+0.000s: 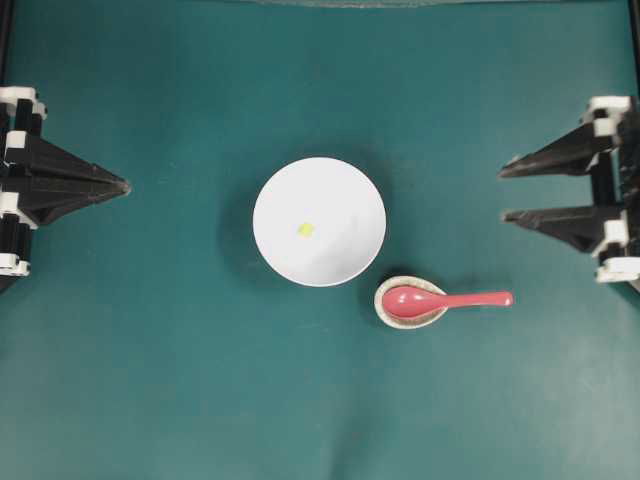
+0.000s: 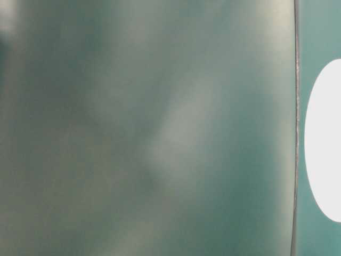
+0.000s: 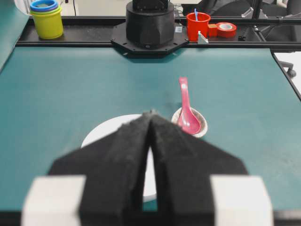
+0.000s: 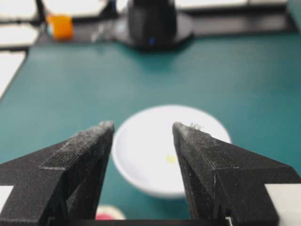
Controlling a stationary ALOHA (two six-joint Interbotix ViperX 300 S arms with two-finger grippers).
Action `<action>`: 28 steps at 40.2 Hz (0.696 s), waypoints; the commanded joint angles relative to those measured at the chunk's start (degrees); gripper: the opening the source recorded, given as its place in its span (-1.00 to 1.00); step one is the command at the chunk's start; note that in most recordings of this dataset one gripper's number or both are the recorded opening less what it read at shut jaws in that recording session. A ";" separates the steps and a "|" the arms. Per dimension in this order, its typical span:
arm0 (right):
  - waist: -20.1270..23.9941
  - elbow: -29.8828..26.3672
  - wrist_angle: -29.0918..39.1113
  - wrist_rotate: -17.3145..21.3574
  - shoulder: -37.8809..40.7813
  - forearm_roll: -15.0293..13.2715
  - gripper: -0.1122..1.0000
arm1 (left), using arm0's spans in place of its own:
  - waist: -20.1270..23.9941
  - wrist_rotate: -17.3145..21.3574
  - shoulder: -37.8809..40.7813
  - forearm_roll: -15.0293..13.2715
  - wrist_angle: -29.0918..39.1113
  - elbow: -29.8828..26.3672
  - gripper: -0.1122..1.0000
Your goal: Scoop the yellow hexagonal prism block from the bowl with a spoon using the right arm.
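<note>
Underneath, plain teal table [image 1: 150, 380] surface

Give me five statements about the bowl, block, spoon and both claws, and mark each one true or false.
1. The yellow block lies inside the bowl. True.
2. The spoon is held by the right claw. False: it lies with its head on the spoon rest, untouched.
3. The right claw is open. True.
4. The left claw is open wide. False: its fingers are shut together.
5. The spoon's handle points toward the bowl. False: it points away, toward the right arm's side.
</note>
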 commanded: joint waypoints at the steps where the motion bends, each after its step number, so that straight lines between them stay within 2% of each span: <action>1: 0.97 0.44 -3.34 0.09 2.90 0.44 0.24 | 0.09 0.09 0.18 0.18 -0.26 -1.67 -0.79; 7: 2.81 3.08 -9.84 0.18 7.73 0.88 0.24 | 0.09 0.18 0.18 0.26 -0.26 -1.76 -0.79; 13: 5.80 6.15 -16.52 0.18 12.39 2.64 0.24 | 0.09 0.18 0.18 0.26 -0.26 -1.85 -0.79; 28: 16.08 13.10 -37.97 0.18 27.25 11.87 0.24 | 0.09 0.18 0.18 0.26 -0.18 -2.11 -0.79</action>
